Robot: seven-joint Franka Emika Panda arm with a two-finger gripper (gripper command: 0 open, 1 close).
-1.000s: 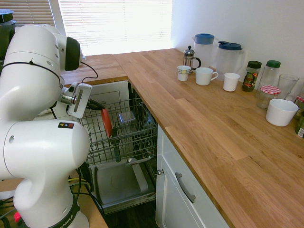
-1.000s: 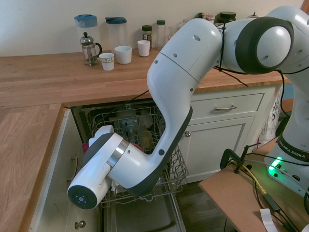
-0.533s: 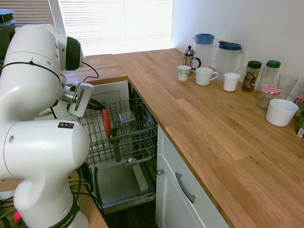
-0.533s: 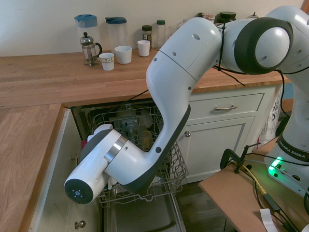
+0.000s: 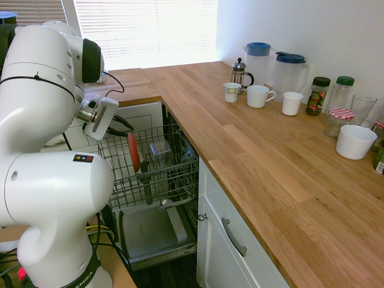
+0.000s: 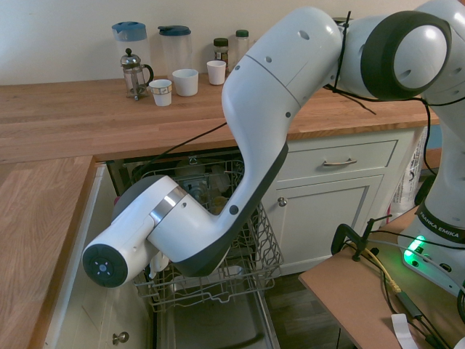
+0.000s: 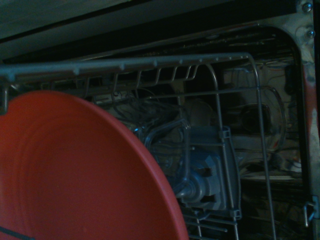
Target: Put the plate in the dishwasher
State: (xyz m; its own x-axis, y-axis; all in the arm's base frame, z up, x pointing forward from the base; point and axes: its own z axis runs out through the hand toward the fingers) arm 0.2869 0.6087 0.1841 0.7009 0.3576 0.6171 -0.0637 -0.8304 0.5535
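The arm has lifted off toward 11 o'clock, leaving the plate (image 5: 133, 152) upright in the dishwasher (image 5: 157, 173) rack, the gripper (image 5: 120, 126) apparently parting its fingers above it; release step, next withdraw clear.

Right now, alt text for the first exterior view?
An orange-red plate stands on edge in the pulled-out wire rack of an open dishwasher under a wooden counter. The white arm's gripper hangs just above and to the picture's left of the plate. Mugs, jugs, jars and a white bowl line the counter's far side.
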